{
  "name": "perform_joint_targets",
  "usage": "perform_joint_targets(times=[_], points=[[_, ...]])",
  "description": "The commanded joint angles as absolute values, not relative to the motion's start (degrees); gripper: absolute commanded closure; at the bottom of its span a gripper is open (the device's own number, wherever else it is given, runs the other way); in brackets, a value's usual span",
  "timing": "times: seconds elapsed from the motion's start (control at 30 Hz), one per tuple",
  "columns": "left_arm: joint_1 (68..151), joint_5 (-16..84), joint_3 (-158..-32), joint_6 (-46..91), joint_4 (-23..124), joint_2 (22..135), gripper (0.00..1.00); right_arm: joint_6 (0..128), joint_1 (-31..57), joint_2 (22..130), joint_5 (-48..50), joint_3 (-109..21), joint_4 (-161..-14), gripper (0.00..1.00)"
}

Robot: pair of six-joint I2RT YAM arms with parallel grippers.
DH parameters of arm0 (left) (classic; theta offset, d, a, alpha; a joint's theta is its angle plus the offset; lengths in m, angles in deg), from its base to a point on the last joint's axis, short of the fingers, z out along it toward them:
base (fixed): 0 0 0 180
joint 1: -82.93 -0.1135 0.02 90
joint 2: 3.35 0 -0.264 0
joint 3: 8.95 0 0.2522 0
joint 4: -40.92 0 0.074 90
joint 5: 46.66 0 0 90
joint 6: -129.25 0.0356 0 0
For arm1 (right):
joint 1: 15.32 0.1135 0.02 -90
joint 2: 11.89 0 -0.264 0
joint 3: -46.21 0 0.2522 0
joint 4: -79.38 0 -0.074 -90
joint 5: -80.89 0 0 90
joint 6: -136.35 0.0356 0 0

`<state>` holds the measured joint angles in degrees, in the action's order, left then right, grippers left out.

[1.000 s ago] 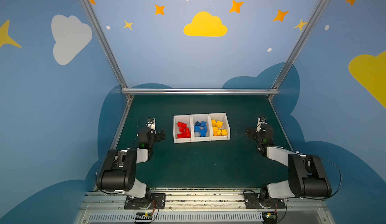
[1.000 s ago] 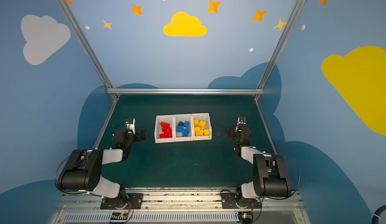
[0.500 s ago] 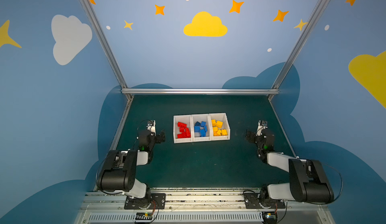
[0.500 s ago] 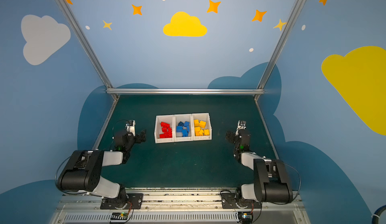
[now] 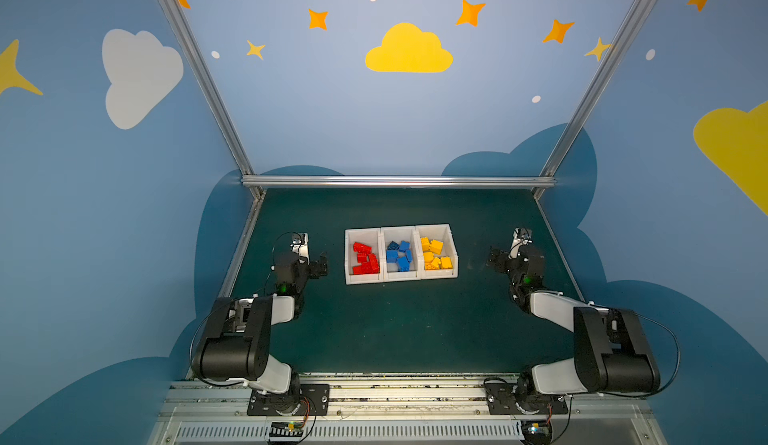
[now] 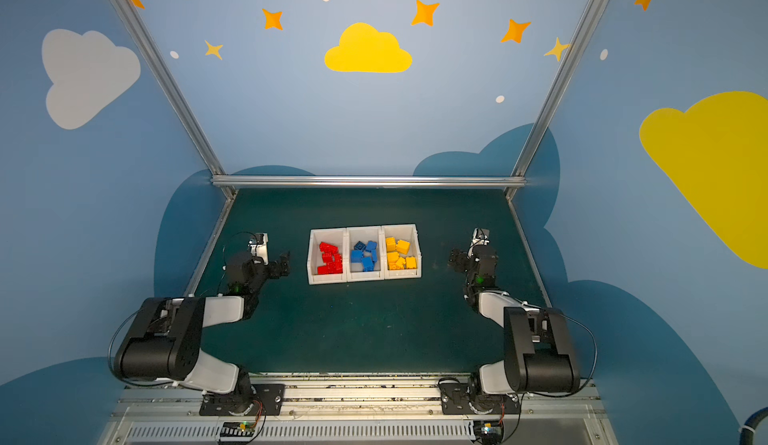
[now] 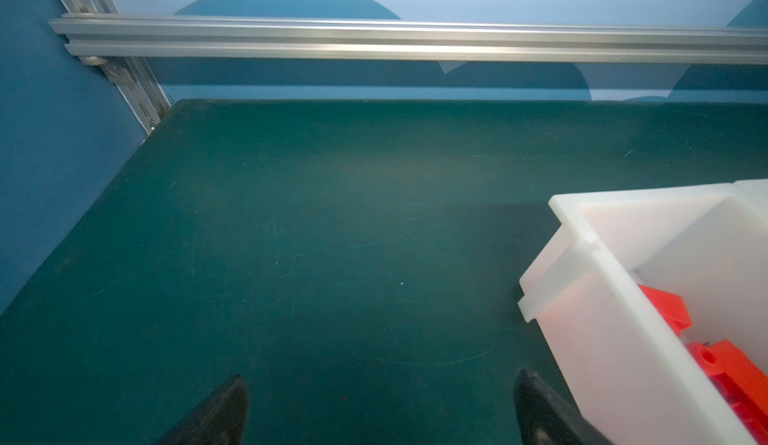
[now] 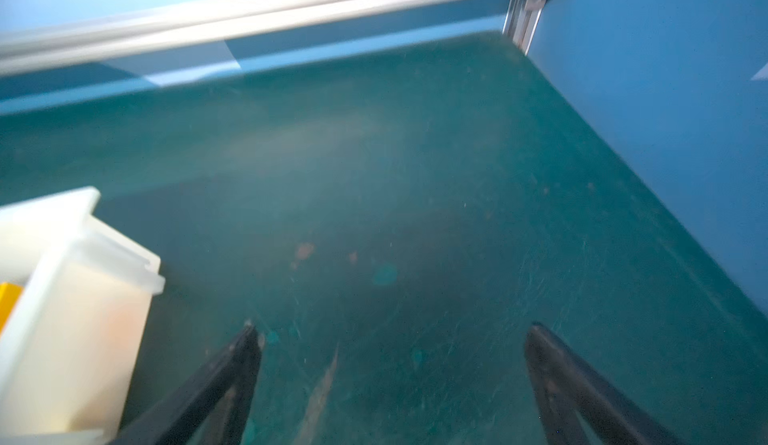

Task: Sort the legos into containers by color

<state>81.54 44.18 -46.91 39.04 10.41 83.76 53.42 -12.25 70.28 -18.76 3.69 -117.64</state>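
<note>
Top views, left side rail (image 5: 240,249): metal strip along the left border of the green mat (image 5: 395,330), running back to the corner post; left arm close inside it.
Left gripper (image 5: 321,265): spread fully wide, holding nothing; low over bare mat, near the outer wall of the red container (image 5: 347,264) yet apart from it; in the left wrist view, one fingertip (image 7: 536,409) just beside that wall.
Red container: leftmost of three white bins set in one row; red legos (image 5: 365,258) heaped inside.
Blue container (image 5: 401,277): middle bin, touching both neighbours; blue legos (image 5: 399,255) inside.
Green mat: broad open stretch between the bins and the arm bases; another open band behind the bins, up to the back rail (image 5: 395,181).
Yellow container (image 5: 454,258): rightmost bin; yellow legos (image 5: 435,254) inside; outer wall facing open mat.
Right gripper (image 5: 494,259): spread fully wide, holding nothing; over bare mat, with a strip of mat between it and the yellow container; right wrist view blurred, both fingers dark above the mat.
Right side rail (image 5: 560,252): metal strip along the mat's right border, near the outer side of the right arm.
</note>
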Motion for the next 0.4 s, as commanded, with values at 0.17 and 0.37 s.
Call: perform_joint_targets(times=[0.17,0.37], points=[[81.4,43.6,-46.9,39.2,11.8,84.1,0.0,53.9,-13.2,71.3,-17.6,2.5,-112.7,0.01],[81.3,43.6,-46.9,39.2,11.7,84.1,0.01,53.7,-12.9,70.8,-18.2,3.3,-113.5,0.01]])
